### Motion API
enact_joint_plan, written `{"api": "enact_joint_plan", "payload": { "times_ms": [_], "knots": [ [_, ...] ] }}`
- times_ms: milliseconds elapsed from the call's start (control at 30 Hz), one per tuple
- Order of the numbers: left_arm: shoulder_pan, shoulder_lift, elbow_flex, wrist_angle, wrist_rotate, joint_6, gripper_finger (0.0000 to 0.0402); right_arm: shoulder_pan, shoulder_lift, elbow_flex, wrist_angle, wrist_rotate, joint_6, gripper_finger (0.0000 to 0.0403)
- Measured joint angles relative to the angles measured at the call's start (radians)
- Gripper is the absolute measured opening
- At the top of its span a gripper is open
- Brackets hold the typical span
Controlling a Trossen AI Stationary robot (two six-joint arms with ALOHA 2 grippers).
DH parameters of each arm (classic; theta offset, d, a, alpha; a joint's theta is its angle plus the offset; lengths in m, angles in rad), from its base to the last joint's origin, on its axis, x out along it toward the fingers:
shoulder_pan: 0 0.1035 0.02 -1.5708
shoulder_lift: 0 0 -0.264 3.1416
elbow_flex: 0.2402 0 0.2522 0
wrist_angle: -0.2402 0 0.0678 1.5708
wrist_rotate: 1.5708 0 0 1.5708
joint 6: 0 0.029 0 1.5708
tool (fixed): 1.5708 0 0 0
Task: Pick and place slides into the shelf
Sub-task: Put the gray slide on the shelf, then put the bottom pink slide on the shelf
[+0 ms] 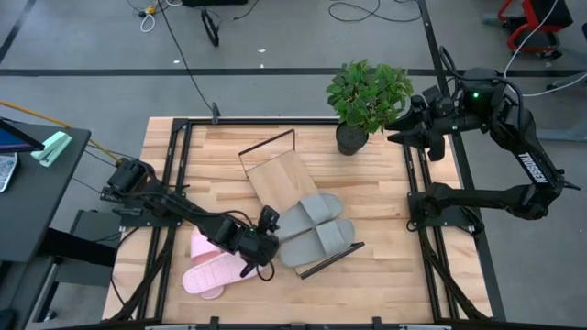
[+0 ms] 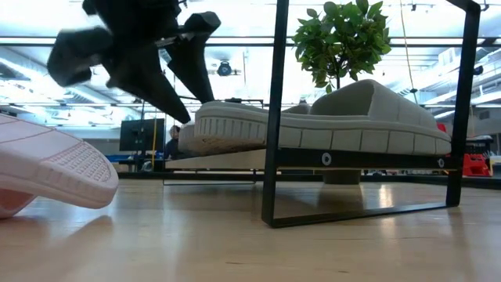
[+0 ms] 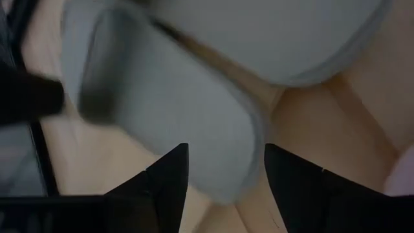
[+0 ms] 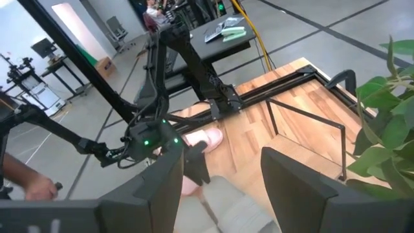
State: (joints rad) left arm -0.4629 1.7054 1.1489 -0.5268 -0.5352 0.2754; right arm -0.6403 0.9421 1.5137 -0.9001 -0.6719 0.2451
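Two grey slides (image 1: 316, 229) lie side by side, soles down, on the shelf (image 1: 275, 179), a light board with black wire frames at both ends. Two pink slides (image 1: 213, 266) lie on the tabletop to the shelf's left, one partly over the other. My left gripper (image 1: 264, 240) is open at the left end of the farther grey slide, with a finger on either side of that end (image 3: 226, 147). In the low view it hangs just above that slide's end (image 2: 205, 124). My right gripper (image 1: 396, 128) is open and raised off the table's far right corner. My left gripper comes slanting down from the table's left at the farther grey slide's left end (image 3: 223, 184), which shows between the open fingers (image 3: 171, 178). Whether a finger touches it, I cannot tell. The slide rests flat on the shelf board.
A potted plant (image 1: 367, 96) stands on the far side of the table, close to the right gripper. The shelf's near wire frame (image 2: 274, 117) stands upright beside the grey slides. Bare tabletop lies to the right of the shelf. A desk with items sits off the table's left.
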Motion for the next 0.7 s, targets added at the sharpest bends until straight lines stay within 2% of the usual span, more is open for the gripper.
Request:
{"api": "enact_joint_plan", "payload": {
  "times_ms": [133, 233, 500, 700],
  "knots": [
    [0.001, 0.000, 0.048, -0.128, 0.057, -0.108, 0.0206, 0.000, 0.001, 0.000, -0.012, -0.001, -0.048, 0.0213],
    [-0.007, 0.000, 0.080, -0.194, 0.152, -0.180, 0.0202, 0.000, 0.006, 0.000, -0.032, -0.003, -0.078, 0.0213],
    [-0.012, 0.000, 0.231, -0.441, 0.393, -0.506, 0.0201, 0.000, 0.008, 0.000, -0.127, -0.009, -0.167, 0.0213],
    [-0.013, 0.000, 0.372, -0.481, 0.455, -0.721, 0.0186, 0.001, 0.008, 0.000, -0.230, -0.025, -0.253, 0.0213]
  ]
}}
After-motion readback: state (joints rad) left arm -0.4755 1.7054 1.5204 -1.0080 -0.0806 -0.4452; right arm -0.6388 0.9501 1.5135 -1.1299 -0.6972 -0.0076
